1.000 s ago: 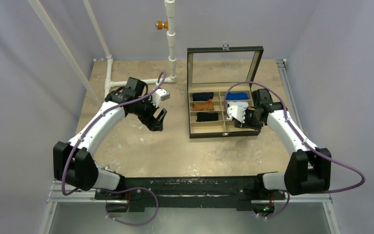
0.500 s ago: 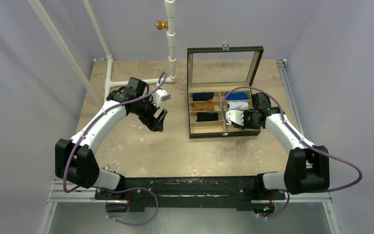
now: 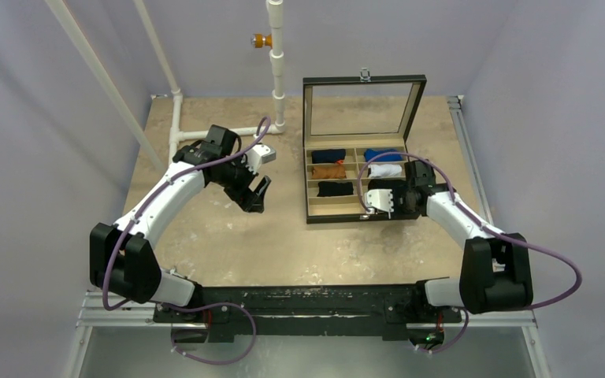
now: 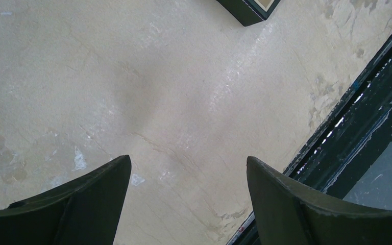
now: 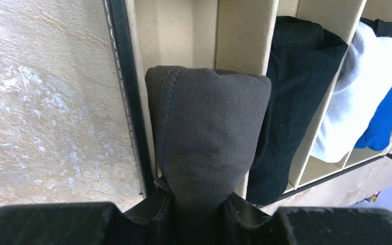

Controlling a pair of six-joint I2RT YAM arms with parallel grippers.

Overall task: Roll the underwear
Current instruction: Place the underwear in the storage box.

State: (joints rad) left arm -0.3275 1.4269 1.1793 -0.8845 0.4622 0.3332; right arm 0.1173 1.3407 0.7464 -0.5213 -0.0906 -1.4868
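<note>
The underwear [image 5: 209,132] is a dark charcoal rolled bundle with a stitched seam down its left side. My right gripper [image 5: 199,204] is shut on its near end. The bundle hangs over the front right compartment of the divided box [image 5: 125,76], beside a black roll [image 5: 291,87]. In the top view the right gripper [image 3: 380,201] sits over the box's front right corner and hides the underwear. My left gripper [image 3: 256,197] is open and holds nothing, left of the box over bare table; its fingers [image 4: 102,189] stand wide apart.
The box [image 3: 362,219] stands open with its lid [image 3: 364,106] upright at the back. It holds navy [image 3: 328,156], orange [image 3: 328,171], black [image 3: 335,189], blue [image 3: 384,155] and white [image 3: 386,169] rolls. White pipes [image 3: 277,79] rise at the back left. The table's front rail [image 4: 367,122] is near the left gripper.
My right gripper has lowered with the underwear toward the box's front right compartment. The left arm has barely shifted.
</note>
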